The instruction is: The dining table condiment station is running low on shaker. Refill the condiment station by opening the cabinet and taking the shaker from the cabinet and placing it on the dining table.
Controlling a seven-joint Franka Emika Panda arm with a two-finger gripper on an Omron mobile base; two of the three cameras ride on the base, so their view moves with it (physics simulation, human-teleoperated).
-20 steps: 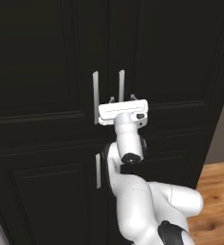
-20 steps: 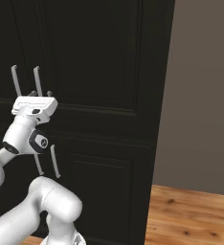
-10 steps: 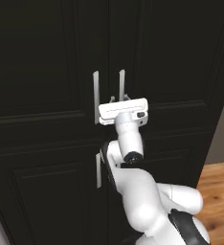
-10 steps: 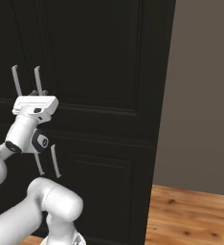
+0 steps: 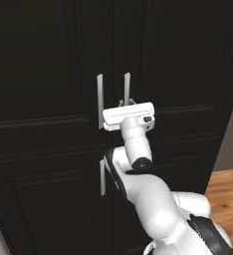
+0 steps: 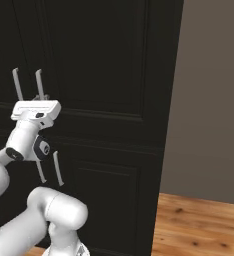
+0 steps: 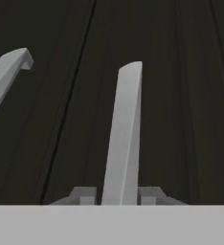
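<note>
The gripper [image 5: 124, 103] straddles the right handle [image 7: 123, 139] of the black cabinet [image 5: 44, 60]; its fingers [image 7: 150, 195] sit spread either side, probably not yet clamped. The bar is stiff, slim and smooth, running vertically, best held mid-length. The left handle [image 5: 100, 99] stands just beside it.

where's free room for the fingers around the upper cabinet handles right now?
Free: the door panel right of the right handle out to the cabinet edge, and left of the left handle. Crowded: the narrow strip between the two bars. The gripper already straddles the right handle, a fingertip on each side.
</note>
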